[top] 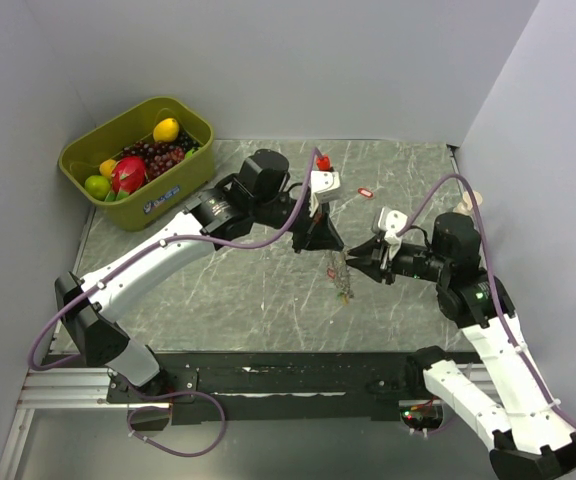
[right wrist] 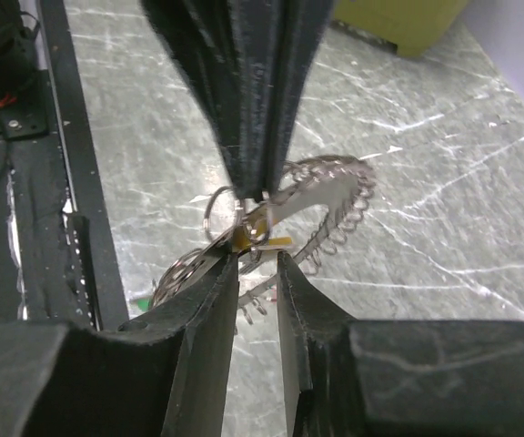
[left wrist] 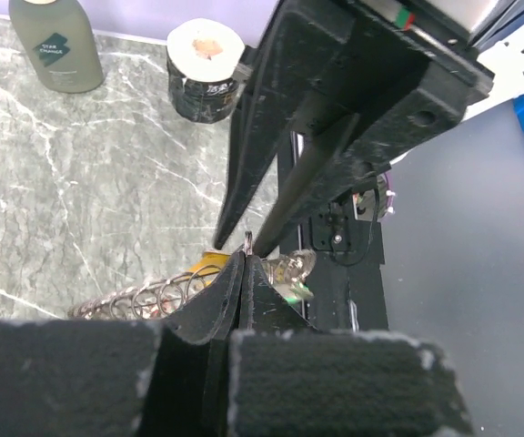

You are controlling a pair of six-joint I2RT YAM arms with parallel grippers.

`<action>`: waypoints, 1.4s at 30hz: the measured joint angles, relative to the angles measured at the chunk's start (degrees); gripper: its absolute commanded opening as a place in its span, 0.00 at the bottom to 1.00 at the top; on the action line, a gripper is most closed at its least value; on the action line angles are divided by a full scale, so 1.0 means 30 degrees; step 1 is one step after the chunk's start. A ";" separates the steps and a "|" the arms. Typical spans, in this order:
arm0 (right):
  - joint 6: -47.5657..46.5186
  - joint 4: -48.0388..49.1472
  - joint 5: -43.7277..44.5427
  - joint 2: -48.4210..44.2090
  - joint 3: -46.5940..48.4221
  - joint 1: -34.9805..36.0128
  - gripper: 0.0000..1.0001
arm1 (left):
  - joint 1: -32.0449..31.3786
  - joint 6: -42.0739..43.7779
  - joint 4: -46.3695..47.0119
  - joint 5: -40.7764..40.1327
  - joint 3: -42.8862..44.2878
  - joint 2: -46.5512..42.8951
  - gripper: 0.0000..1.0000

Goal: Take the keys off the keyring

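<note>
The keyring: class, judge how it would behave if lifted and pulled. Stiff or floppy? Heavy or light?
Probably floppy: the keyring droops in loose coils below the left end effector. Likely light, since a narrow fingertip pinch holds it up. It may swing or snag when tugged, as its loops bunch together.

We're looking down from high behind the near edge, taking in the whole table [top: 218,290]. Both wrist cams are sitting very close, facing each other, both catching the keyring [left wrist: 153,296].
</note>
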 measured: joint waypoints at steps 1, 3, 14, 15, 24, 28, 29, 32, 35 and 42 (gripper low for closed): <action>0.0007 -0.0066 -0.0131 0.0000 0.0058 0.0000 0.34 | 0.0022 -0.0015 0.0007 0.0007 0.0000 0.0007 0.01; -0.0007 -0.0219 -0.0517 0.0007 0.0189 0.0000 0.36 | 0.0073 -0.0015 0.0007 0.0015 0.0000 0.0000 0.01; 0.0452 -0.0838 -0.3818 0.0328 0.1384 -0.2193 0.41 | 0.0240 -0.0044 0.0029 0.0335 0.0000 0.0000 0.01; 0.0634 -0.0780 -0.4269 0.0379 0.1392 -0.2543 0.41 | 0.0255 -0.0073 0.0029 0.0364 0.0000 -0.0007 0.01; 0.2244 0.0590 -0.6084 0.1093 0.1348 -0.3279 0.38 | 0.0357 -0.0102 0.0029 0.0809 0.0000 -0.0015 0.01; 0.3162 0.1406 -0.6455 0.1552 0.1311 -0.3504 0.34 | 0.0364 -0.0109 0.0029 0.1020 0.0000 -0.0015 0.01; 0.3337 0.1625 -0.6608 0.1668 0.1311 -0.3687 0.31 | 0.0364 -0.0109 0.0029 0.1100 0.0000 -0.0022 0.01; 0.3905 0.2244 -0.7125 0.1887 0.1268 -0.4102 0.31 | 0.0364 -0.0109 0.0029 0.1253 0.0000 -0.0036 0.01; 0.4182 0.2572 -0.7577 0.1967 0.1180 -0.4175 0.34 | 0.0372 -0.0109 0.0022 0.1282 0.0000 -0.0066 0.01; 0.4590 0.2798 -0.9202 0.2018 0.0940 -0.4204 0.38 | 0.0393 -0.0109 0.0029 0.1282 0.0000 -0.0117 0.01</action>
